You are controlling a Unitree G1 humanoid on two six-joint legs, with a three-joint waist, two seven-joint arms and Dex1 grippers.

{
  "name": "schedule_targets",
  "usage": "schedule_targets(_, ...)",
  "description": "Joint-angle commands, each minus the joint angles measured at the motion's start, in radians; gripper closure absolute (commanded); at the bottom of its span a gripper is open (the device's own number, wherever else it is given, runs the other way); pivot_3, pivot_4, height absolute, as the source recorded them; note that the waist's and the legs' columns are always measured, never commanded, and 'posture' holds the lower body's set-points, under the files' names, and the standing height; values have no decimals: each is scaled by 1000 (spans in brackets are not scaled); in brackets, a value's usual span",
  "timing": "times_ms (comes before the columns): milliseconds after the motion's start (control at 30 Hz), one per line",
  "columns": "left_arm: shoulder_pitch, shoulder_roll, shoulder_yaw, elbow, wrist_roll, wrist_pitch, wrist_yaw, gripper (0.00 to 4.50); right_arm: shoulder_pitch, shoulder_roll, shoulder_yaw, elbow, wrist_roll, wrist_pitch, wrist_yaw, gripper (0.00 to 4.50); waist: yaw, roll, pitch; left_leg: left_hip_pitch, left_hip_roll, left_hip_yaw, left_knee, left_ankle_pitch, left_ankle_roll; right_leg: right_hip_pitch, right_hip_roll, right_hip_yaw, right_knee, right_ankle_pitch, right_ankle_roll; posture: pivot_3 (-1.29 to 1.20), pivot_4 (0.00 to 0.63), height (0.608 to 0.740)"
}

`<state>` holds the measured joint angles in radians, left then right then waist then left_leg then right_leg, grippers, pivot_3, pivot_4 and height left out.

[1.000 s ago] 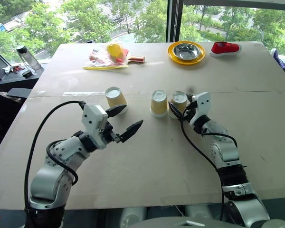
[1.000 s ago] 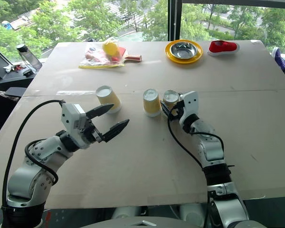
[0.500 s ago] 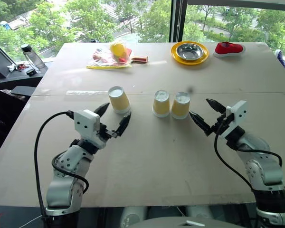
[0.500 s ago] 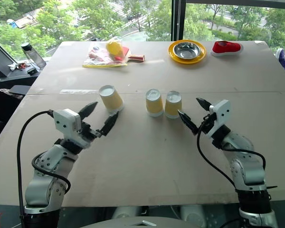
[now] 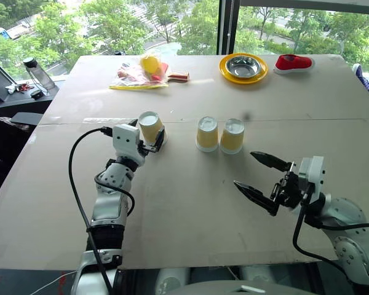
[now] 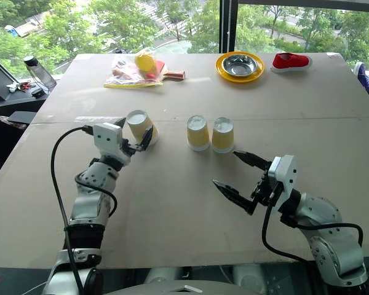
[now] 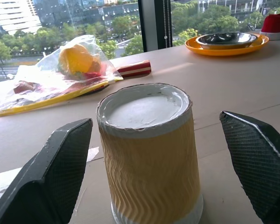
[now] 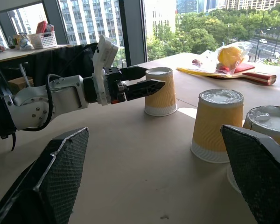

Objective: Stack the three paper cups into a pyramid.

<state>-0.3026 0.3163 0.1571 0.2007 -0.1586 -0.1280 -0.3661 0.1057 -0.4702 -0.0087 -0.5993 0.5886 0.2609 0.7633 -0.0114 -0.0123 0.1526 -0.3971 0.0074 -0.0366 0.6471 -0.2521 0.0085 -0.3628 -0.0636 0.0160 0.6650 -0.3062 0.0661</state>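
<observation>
The tan surface [image 5: 190, 209] carries everything; no writing or brand can be read on any item. At its far edge lie a clear bag [image 5: 137, 72] holding a yellow fruit, with a red-handled paddle [image 5: 175, 77] beside it, a yellow plate [image 5: 243, 67] with a steel bowl [image 5: 244, 64] in it, and a red shoe [image 5: 293, 62]. A bottle [image 5: 34, 73] stands off the surface to the left.

Three cups sit upside down in a row mid-surface: the left cup [image 5: 150, 127] apart, the middle cup [image 5: 207, 133] and right cup [image 5: 232, 136] touching.

The left gripper [image 5: 152, 139] stands open, its fingers either side of the left cup without touching. The right gripper [image 5: 262, 177] is open and empty, nearer than the pair of cups.
</observation>
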Motion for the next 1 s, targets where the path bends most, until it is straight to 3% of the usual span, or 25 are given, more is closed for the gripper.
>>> schedule_targets(33, -38, 11, 16, 51, 10, -54, 11, 0, 3, 8, -22, -48, 15, -29, -13, 44, 0, 0, 0, 0, 0, 0, 0, 0, 0, 0, 0, 0, 0, 0, 0, 0, 150, 740)
schedule_targets(267, -76, 15, 25, 141, 0, -108, 6, 0, -5, 16, -25, -44, 15, -41, -23, 44, 0, 0, 0, 0, 0, 0, 0, 0, 0, 0, 0, 0, 0, 0, 0, 0, 150, 740)
schedule_targets(300, -82, 10, 26, 141, -7, -105, 7, 543, -6, 17, -25, -43, 18, -42, -24, 0, 0, 0, 0, 0, 0, 0, 0, 0, 0, 0, 0, 0, 0, 0, 0, 0, 150, 740)
schedule_targets(333, -87, 6, 25, 138, -11, -102, 7, 728, -7, 18, -25, -43, 20, -43, -26, 0, 0, 0, 0, 0, 0, 0, 0, 0, 0, 0, 0, 0, 0, 0, 0, 0, 150, 740)
schedule_targets(433, -90, 4, 18, 124, -9, -95, 10, 2012, -9, 20, -23, -40, 20, -48, -27, 0, 1, 0, 0, 0, 0, 0, 0, 0, 0, 0, 0, 0, 0, 0, 0, 0, 150, 740)
schedule_targets(667, -118, 20, 11, 33, -19, -48, -6, 2012, -19, 24, -32, -34, 31, -50, -33, 0, 0, 0, 0, 0, 0, 0, 0, 0, 0, 0, 0, 0, 0, 0, 0, 0, 150, 740)
schedule_targets(1000, -432, -4, -149, -145, -210, 302, -280, 2012, -19, 23, -164, 60, 20, -102, -61, 0, 13, -2, 0, -2, -1, -1, 3, 0, 0, 1, 0, -1, 0, 0, 1, 0, 150, 740)
